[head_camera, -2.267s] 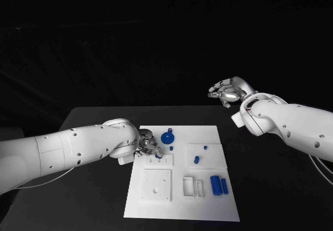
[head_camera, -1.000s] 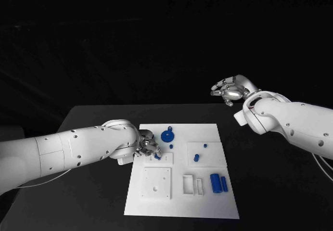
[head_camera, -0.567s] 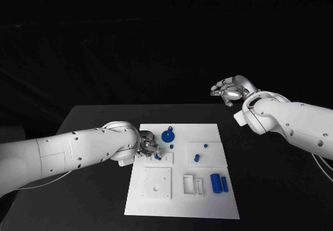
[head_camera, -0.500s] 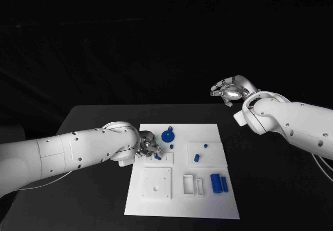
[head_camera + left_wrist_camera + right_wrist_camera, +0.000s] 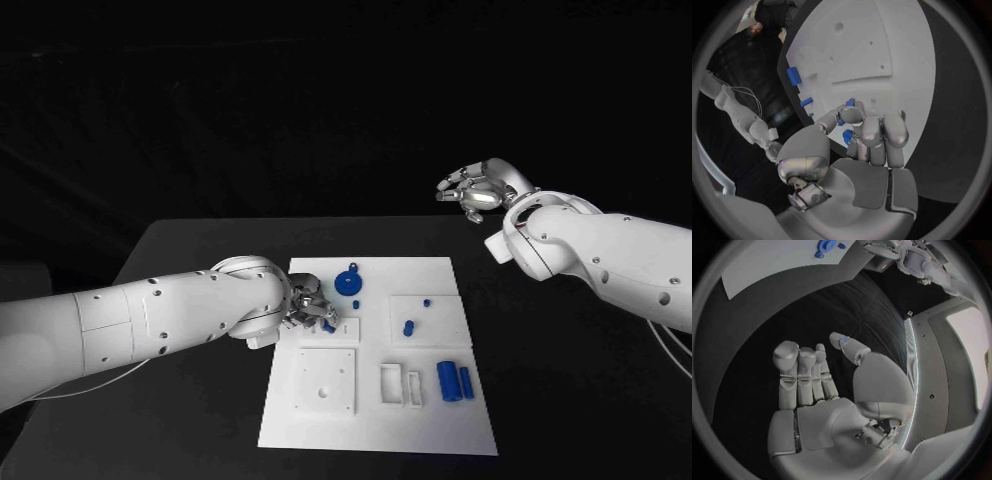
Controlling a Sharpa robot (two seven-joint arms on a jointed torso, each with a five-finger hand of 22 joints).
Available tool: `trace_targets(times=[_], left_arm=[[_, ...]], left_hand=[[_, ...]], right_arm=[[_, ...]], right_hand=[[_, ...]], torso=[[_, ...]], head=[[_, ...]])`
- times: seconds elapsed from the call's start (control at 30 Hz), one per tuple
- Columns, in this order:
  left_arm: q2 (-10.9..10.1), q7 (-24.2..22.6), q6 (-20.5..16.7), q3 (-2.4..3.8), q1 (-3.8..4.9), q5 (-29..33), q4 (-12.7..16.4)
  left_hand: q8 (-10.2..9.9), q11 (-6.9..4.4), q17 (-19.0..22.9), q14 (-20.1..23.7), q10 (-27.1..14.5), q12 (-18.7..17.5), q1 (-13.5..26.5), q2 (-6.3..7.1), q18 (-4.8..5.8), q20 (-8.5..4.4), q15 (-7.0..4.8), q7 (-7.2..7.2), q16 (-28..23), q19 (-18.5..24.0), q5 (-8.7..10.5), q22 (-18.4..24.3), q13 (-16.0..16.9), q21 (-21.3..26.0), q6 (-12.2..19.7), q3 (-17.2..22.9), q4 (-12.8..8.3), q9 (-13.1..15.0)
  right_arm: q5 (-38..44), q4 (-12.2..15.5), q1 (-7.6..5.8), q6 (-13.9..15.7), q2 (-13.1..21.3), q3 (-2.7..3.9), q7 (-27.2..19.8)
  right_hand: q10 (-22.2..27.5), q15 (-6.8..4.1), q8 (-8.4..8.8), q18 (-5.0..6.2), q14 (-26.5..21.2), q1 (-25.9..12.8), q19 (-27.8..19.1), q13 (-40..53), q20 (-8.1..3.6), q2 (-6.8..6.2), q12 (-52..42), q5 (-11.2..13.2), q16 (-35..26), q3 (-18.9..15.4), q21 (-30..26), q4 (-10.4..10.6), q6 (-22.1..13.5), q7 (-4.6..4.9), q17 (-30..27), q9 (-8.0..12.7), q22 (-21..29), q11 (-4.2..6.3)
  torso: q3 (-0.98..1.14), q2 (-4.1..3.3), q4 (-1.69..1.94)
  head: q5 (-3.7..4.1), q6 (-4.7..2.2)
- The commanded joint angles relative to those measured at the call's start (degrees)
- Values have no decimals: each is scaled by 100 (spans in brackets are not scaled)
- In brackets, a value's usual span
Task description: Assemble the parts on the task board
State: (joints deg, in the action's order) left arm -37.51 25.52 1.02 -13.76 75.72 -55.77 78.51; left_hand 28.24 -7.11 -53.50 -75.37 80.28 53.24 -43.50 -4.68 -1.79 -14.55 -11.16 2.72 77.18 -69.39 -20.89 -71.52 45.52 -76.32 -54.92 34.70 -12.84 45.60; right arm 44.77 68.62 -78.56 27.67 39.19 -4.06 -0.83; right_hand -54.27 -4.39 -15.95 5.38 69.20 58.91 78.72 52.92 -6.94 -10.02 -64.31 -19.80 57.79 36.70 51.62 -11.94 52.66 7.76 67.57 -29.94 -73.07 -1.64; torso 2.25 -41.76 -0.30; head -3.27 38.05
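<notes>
**Left hand pinches a blue part at the board; right hand raised and holding nothing**

Head view: the white task board (image 5: 378,400) lies in the middle of the black surface (image 5: 188,260). The left hand (image 5: 309,309) rests at the board's left edge, its fingers curled down onto a small blue part (image 5: 329,324) at a raised white block there. Farther back on the board stands a round blue part (image 5: 348,283). Two small blue pegs (image 5: 408,327) sit on a square block to the right, and two blue cylinders (image 5: 454,381) lie side by side near the board's right edge. The right hand (image 5: 473,190) is lifted well above the far right of the surface, fingers loosely bent and apart, holding nothing.

Left wrist view: the left hand (image 5: 861,145) has its fingers (image 5: 851,115) drawn together, pinching the small blue part (image 5: 847,136) just over the board (image 5: 873,45). Other blue pieces (image 5: 794,76) sit along the board's edge.

Right wrist view: the right hand (image 5: 817,385) shows its fingers (image 5: 787,357) extended side by side, thumb apart, with nothing in the palm. The board (image 5: 773,265) lies well apart from it, bearing the round blue part (image 5: 823,246).
</notes>
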Motion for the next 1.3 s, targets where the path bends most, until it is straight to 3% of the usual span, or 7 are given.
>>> trace_targets(times=[0.03, 0.67, 1.3], left_arm=[[-27, -85, -134, -7, -19, -52, 71], [-156, -119, -317, -8, -105, -587, 246], [-183, -85, -206, -8, -143, -536, 292]], left_hand=[[371, -4, 7, 29, 46, 34, -18, -66, -1033, -68, -12, -390, 24, 36, 1, 8, -5, -40, -1085, 20, -1, 800], [366, -7, 9, 28, 47, 40, -32, -55, -1042, -76, -13, -392, 34, 34, 31, 10, -7, -55, -1090, 49, -40, 810], [361, -6, 11, 27, 50, 46, -9, -55, -1043, -76, -15, -392, 41, 38, 51, 13, -7, -62, -1095, 48, -30, 814]], right_arm=[[-5, -7, 8, -77, 7, 4, -8], [-5, -24, 62, -95, 11, 3, -24], [-5, -30, 81, -115, 21, 3, -15]], right_hand=[[12, 7, 32, 962, -37, -35, -6, -5, -7, 40, 2, -21, 38, -15, 5, -4, 8, 39, -9, -6, -10, -16], [23, 10, 37, 962, -50, -59, -16, -13, -8, 47, 1, -28, 40, -28, -3, 2, 0, 42, -16, -7, -14, -19], [30, 12, 40, 961, -57, -65, -22, -19, -11, 52, -1, -34, 42, -32, -8, 0, -5, 43, -21, -8, -17, -20]], torso=[[0, 1, -5], [0, 2, 4], [-1, -1, -2]], head=[[1, 2], [-9, 4], [-17, 19]])
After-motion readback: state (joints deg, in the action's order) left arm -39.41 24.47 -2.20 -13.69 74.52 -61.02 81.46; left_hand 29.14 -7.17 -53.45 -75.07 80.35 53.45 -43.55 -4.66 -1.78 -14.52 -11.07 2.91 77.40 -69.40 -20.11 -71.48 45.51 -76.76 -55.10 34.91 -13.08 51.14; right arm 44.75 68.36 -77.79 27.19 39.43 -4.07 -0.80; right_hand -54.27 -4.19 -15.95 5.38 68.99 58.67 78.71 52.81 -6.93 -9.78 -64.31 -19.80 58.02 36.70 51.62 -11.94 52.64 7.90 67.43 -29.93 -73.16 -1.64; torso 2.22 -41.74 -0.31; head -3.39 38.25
